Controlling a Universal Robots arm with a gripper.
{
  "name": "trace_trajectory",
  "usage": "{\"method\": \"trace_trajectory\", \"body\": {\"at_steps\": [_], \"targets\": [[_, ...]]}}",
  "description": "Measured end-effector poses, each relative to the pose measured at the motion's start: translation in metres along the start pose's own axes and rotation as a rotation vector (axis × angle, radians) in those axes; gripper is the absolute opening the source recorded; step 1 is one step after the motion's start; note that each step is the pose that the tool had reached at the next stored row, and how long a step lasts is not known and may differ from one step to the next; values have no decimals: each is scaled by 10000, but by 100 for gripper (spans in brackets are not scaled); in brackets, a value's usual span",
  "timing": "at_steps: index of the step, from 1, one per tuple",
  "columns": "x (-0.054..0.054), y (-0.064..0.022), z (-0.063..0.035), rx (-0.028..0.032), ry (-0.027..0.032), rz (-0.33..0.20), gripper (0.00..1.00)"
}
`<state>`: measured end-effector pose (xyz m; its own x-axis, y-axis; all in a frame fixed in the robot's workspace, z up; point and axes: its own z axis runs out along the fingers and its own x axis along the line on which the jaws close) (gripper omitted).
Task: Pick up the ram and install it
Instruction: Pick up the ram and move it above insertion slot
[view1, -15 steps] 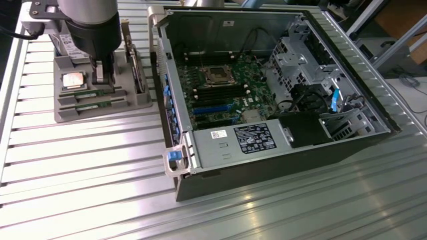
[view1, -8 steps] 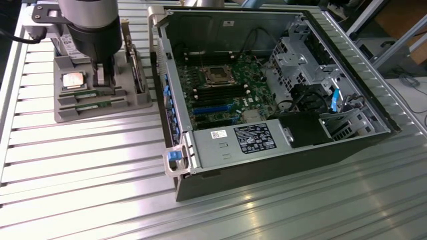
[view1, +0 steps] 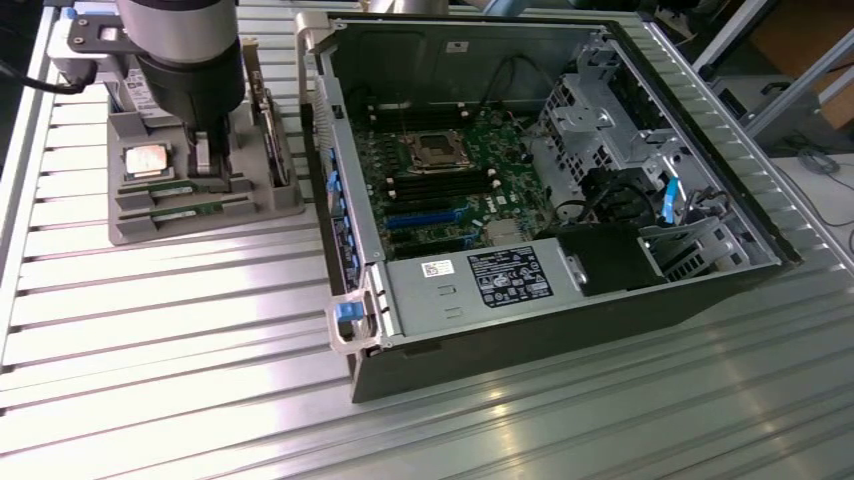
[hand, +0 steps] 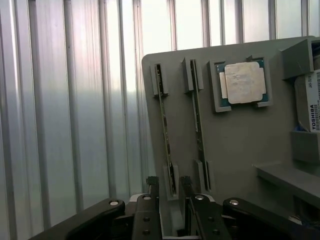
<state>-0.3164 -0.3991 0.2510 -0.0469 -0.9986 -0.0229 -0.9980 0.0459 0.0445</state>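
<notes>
On the exterior view's left, a grey parts tray sits on the ribbed metal table, with the robot arm lowered straight over it. The arm's jaws are spread, one to each side of the near end of the ram, and they are not yet pinching it. The ram stands on its long edge in a narrow slot of the tray. That probably leaves its two flat faces open for a grip from above.

A second memory stick stands in the slot beside it. Next to that stick, a square silver processor lies flat in its own recess. A labelled hard drive occupies the tray's last bay.

Toward the exterior view's right, right beside the tray, an open computer case lies on its side. With the cover off, its green motherboard faces up, apparently so parts can be pressed in from above. On the board are an empty processor socket and a row of dark memory slots with nothing seated in them. A labelled power supply fills the near corner of the case.
</notes>
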Motion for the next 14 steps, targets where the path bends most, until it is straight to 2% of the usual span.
{"method": "trace_trajectory", "body": {"at_steps": [14], "targets": [[2, -4, 95, 0, 0, -1, 30]]}}
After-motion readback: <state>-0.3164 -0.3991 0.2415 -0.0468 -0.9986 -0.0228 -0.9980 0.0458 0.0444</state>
